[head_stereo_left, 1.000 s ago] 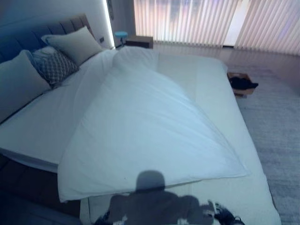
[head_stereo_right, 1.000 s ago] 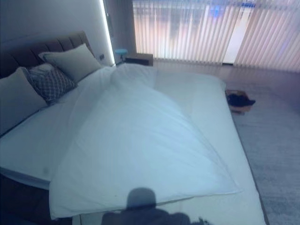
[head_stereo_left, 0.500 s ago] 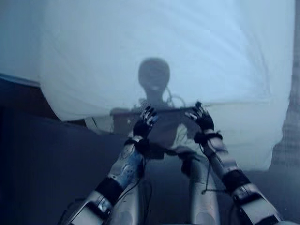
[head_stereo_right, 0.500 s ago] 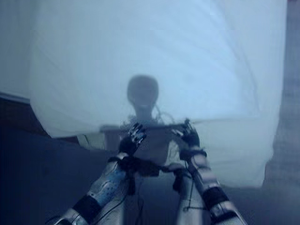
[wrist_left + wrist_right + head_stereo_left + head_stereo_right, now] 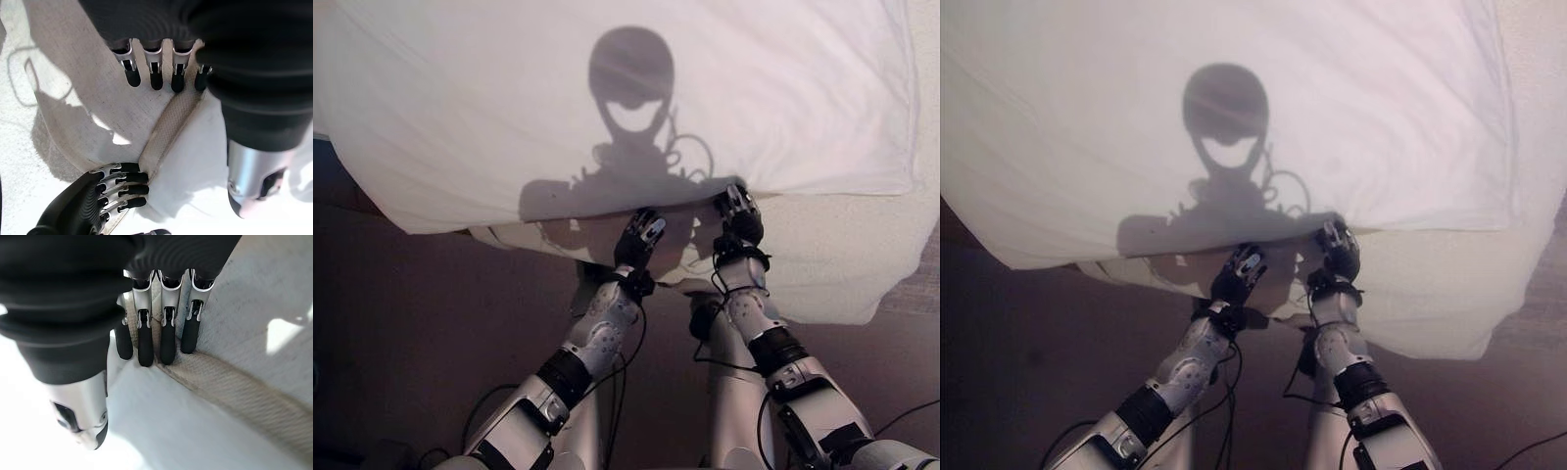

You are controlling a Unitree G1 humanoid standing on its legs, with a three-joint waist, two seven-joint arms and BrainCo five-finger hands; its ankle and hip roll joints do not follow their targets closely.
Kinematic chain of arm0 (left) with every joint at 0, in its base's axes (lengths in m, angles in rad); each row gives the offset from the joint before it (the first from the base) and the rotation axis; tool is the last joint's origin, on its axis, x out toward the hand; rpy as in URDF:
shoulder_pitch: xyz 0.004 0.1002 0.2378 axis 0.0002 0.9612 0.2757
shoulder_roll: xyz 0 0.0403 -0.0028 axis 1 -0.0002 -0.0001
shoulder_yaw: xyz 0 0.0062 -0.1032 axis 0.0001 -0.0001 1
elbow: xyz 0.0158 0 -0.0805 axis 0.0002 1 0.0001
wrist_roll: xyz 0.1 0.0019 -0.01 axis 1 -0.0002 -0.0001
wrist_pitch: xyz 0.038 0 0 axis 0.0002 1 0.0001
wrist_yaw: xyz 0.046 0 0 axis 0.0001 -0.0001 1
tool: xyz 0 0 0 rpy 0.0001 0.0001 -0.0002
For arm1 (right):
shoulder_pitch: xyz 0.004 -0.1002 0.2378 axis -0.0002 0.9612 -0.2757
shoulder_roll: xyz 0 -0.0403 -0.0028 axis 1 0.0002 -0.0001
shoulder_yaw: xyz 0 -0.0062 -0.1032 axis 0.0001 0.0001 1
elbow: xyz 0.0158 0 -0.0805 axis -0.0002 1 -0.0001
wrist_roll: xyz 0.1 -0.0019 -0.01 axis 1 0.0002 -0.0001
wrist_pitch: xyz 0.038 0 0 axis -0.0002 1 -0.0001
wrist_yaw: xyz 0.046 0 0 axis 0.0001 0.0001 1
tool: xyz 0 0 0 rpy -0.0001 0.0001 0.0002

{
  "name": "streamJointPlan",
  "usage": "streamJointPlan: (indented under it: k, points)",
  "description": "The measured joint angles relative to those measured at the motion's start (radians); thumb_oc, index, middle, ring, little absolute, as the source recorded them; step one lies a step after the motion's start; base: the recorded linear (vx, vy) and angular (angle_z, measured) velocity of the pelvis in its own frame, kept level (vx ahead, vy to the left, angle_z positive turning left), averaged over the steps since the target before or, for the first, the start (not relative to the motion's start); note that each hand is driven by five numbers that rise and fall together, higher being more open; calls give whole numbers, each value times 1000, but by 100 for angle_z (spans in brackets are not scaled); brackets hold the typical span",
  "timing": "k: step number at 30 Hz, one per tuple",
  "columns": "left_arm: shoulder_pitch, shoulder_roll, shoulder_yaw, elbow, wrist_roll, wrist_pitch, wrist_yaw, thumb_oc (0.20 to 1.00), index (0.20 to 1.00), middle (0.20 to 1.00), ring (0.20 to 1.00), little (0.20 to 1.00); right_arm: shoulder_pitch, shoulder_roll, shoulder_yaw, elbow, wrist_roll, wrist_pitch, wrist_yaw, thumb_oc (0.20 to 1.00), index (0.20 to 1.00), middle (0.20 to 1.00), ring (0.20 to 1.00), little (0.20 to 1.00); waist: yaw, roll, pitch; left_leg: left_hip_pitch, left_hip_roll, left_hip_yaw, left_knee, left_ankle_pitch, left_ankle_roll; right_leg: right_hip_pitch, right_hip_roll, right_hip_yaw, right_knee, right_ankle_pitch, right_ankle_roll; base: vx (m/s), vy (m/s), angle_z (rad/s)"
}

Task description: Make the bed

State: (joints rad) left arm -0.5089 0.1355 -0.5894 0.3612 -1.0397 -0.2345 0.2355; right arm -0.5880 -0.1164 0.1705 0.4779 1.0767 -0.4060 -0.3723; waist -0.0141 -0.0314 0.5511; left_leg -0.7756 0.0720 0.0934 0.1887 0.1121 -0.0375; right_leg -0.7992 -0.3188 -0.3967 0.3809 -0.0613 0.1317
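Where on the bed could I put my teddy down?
On the white duvet, wide and bare beyond both hands. It is crowded at the foot edge, where the left hand and right hand reach the mattress edge.

White duvet (image 5: 607, 98), beige mattress (image 5: 842, 255)

Dark brown floor (image 5: 401, 333) lies below, with strong light casting sharp shadows.

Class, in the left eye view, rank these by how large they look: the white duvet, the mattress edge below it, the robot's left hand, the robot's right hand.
1. White duvet, by far the largest.
2. Mattress edge.
3. Left hand and right hand: they look alike, so no ranking between them.
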Motion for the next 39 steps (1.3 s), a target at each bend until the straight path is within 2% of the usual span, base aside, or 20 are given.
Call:
streamJointPlan:
  k: [5, 12, 25, 39]
  points:
    - [-4, 1, 0, -7, -2, -6, 0, 1000, 1000, 1000, 1000, 1000, -17, 26, -26, 0, 99, -43, 41, 1000, 1000, 1000, 1000, 1000, 0, 0, 0, -12, -3, -2, 1, 0, 0, -10, -3, -1, 2, -2, -4, 16, -10, 1]
    - [-21, 16, -19, -28, 1, -22, -46, 1000, 1000, 1000, 1000, 1000, -40, 8, -64, -26, 204, -81, 175, 1000, 1000, 1000, 1000, 1000, 2, 1, 0, -66, -12, -17, 13, 3, 5, -49, -16, -19, 11, -8, -12, 7, 2, 6]
    - [-38, 43, -23, -28, 4, -30, -125, 1000, 1000, 1000, 1000, 1000, -84, -22, -75, -89, 325, -90, 350, 1000, 1000, 1000, 1000, 1000, 3, 1, 0, -77, -15, -10, 14, 5, 6, -65, -21, -18, 11, -8, -12, 0, 0, 0]
    - [-43, 66, -18, -73, 4, -39, -142, 1000, 1000, 1000, 1000, 1000, -93, -62, -71, -240, 337, -104, 390, 1000, 1000, 1000, 1000, 1000, -3, 0, 0, -76, -12, -2, 15, 4, 6, -69, -18, -10, 11, -7, -12, 0, 0, 0]
